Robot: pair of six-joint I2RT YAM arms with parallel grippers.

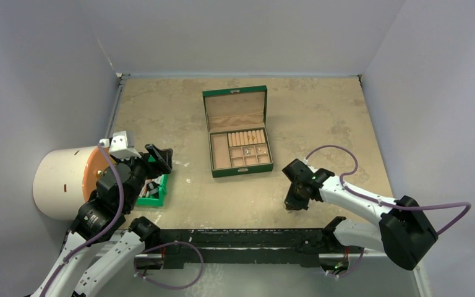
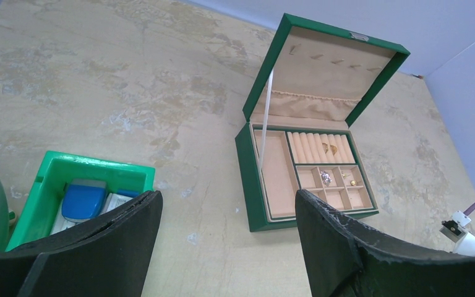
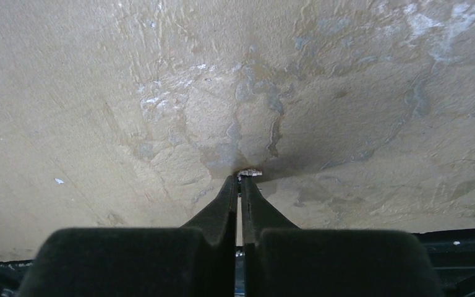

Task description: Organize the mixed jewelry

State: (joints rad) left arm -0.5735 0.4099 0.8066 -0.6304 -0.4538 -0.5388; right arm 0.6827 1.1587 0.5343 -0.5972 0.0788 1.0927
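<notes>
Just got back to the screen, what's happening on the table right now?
The right gripper is down at the table, jaws pinched shut on a tiny silver piece at its tips. The left gripper hangs open near the green bin, holding nothing. The green box sits open mid-table with a few pieces already in its compartments.

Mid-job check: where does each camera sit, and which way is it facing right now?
Top external: above and behind the bases, looking down on the table; both arms show, left gripper near the bin, right gripper low, right of the box.
Left wrist: on the left arm, facing forward and down at the open box; its spread fingers frame the bottom.
Right wrist: close above the table, facing down; its fingers shut on a silver piece.
Shared: top and left wrist both show box and bin.
</notes>
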